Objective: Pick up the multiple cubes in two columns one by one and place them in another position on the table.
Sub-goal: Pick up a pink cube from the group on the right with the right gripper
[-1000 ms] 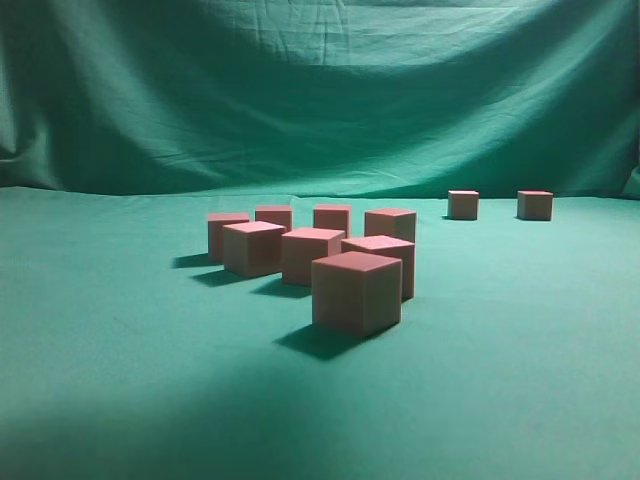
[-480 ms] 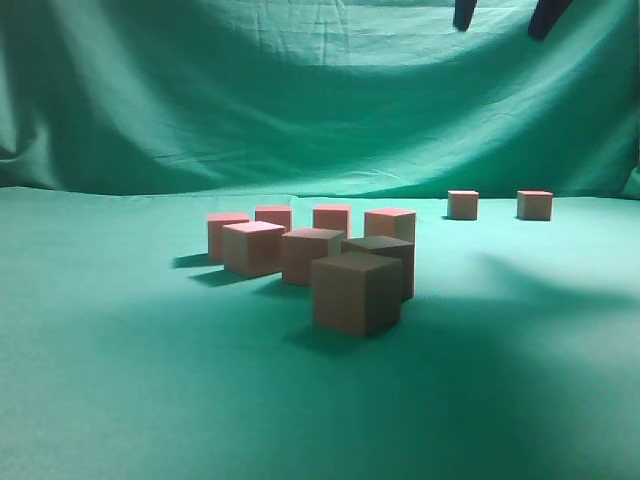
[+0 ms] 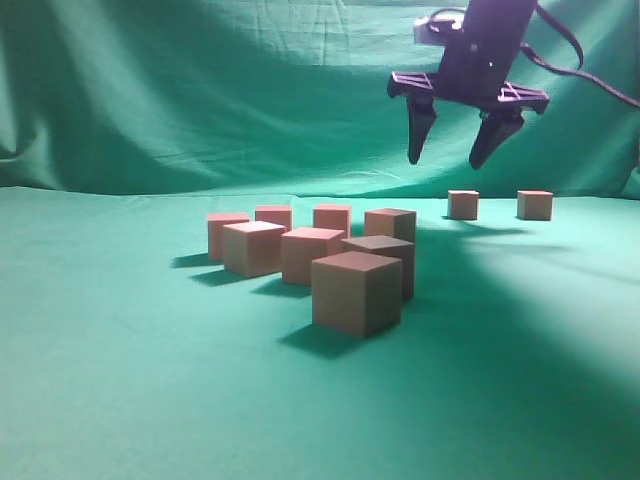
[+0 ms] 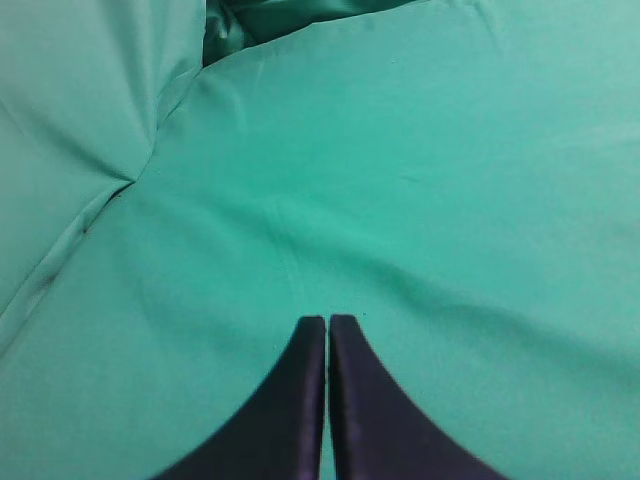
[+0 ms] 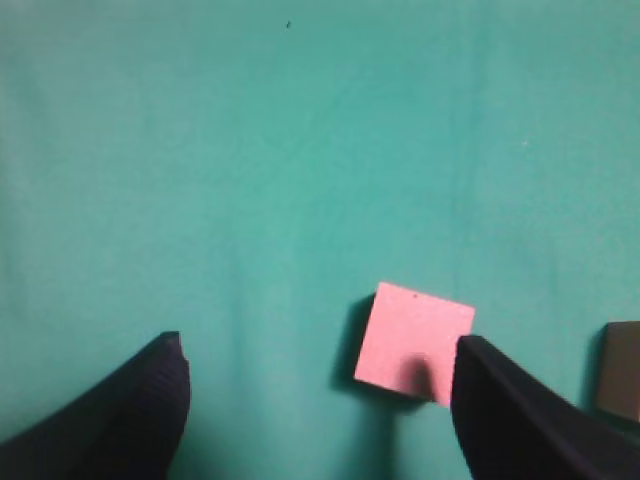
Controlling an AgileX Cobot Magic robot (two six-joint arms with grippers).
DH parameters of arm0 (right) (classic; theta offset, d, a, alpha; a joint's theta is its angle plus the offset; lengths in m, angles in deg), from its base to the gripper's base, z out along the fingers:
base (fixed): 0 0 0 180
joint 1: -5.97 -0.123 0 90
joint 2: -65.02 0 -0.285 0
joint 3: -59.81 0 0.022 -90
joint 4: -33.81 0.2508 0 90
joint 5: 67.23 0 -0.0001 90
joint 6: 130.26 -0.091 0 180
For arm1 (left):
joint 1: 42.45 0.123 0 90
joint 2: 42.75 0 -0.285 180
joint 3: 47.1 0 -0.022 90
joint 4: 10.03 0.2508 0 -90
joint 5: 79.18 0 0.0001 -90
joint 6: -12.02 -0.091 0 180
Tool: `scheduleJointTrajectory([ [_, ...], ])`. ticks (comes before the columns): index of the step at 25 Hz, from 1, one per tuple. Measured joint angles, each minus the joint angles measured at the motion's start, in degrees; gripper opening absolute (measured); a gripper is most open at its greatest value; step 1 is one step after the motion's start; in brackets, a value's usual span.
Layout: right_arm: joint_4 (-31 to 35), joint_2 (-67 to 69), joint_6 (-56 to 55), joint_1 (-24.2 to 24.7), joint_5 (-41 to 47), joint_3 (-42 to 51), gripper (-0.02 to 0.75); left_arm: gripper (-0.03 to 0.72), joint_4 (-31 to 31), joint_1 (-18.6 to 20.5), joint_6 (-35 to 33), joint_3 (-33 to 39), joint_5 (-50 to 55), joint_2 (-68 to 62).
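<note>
Small sharp-edged cubes with pinkish-red tops and paler tan sides sit on the teal table, while the right gripper hangs above them, spread wide and empty

Teal-clothed table under ten scattered cubes

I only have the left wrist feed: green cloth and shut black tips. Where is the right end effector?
Observer: The black right end effector hangs in the air above the teal-green cloth table, behind the cube group.
Operator: Holding anything?
Observer: No. It is open, and the right wrist view shows a pinkish-red square block lying on the cloth below, ungripped.
Operator: How are the cubes laid out?
Observer: Eight clustered cubes stand mid-table; two separate cubes sit far right.
</note>
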Motion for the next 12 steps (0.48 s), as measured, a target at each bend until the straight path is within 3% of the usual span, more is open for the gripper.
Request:
scheduleJointTrajectory([
  [12, -0.2, 4.4, -1.3, 1.6, -4.5, -0.3, 0.483, 0.0, 0.0, 0.0, 0.0, 0.0, 0.0, 0.0],
])
